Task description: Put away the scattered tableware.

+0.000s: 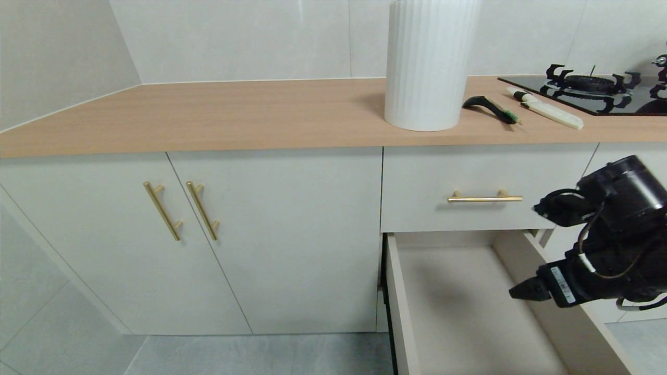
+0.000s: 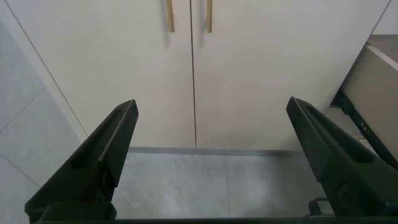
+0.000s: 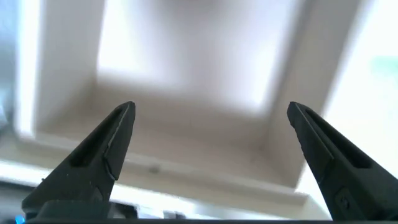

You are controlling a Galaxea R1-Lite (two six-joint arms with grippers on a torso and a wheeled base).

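Currently: right hand (image 3: 211, 115) open, empty, above open drawer (image 1: 458, 297); left hand (image 2: 211, 109) open, empty. Hazard: reaching for peeler (image 1: 490, 108) risks clipping surface (image 1: 208, 114) edge or white canister (image 1: 424, 62).

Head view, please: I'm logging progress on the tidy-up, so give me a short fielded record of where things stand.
Lower drawer: pulled out, below the closed upper drawer
Tableware: black-handled utensil and white utensil lying on the counter, between the white container and the hob
Right end effector: open, holding nothing, over the lower drawer's right side
Left end effector: open, holding nothing, facing the cabinet doors
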